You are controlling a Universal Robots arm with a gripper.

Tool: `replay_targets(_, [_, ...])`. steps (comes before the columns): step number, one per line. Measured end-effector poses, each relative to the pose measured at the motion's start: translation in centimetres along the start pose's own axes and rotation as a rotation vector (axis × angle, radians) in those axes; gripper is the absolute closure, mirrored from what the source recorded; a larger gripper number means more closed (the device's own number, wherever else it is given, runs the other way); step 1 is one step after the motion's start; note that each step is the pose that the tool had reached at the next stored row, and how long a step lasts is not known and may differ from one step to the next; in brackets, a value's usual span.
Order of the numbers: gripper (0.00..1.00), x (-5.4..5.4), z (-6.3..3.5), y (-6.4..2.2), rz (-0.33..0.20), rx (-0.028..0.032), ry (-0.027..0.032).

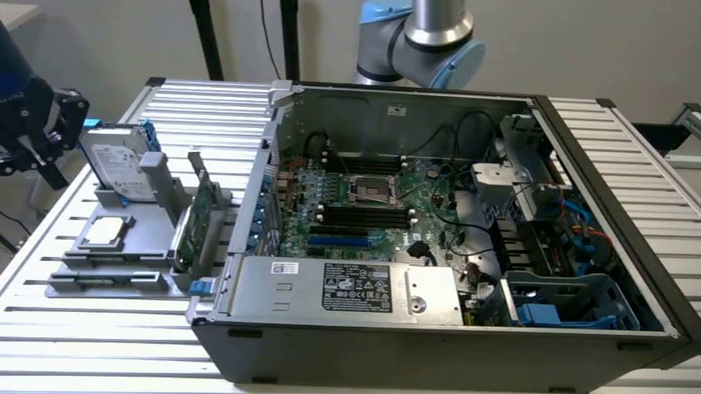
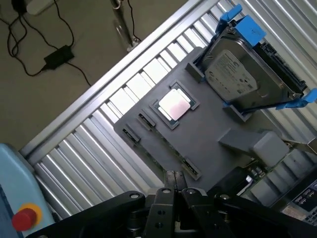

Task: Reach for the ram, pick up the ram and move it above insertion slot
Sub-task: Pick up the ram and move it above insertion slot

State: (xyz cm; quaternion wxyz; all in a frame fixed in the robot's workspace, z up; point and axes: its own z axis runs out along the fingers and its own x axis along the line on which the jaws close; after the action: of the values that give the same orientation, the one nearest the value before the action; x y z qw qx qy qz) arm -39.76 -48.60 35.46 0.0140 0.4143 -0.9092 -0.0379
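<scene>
The gripper (image 2: 174, 176) is cropped by the wrist view's edge and covers part of the grey holder (image 2: 208, 134); in the exterior view it is cut off at nine o'clock, the robot arm (image 1: 432, 41) at twelve. The ram (image 1: 110, 284) sits sunk in the holder's slot, its chips too small to tell.

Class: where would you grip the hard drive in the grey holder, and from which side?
Probably the top edge, from above, pinching across the broad faces: the hard drive stands on edge, its lower edge seated in the holder, blue rails on its narrow sides.
</scene>
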Motion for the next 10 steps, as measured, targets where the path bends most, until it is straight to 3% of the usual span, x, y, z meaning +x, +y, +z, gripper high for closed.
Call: replay_targets(10, [0.89, 0.0, 0.25, -0.02, -0.181, 0.0017, 0.0061])
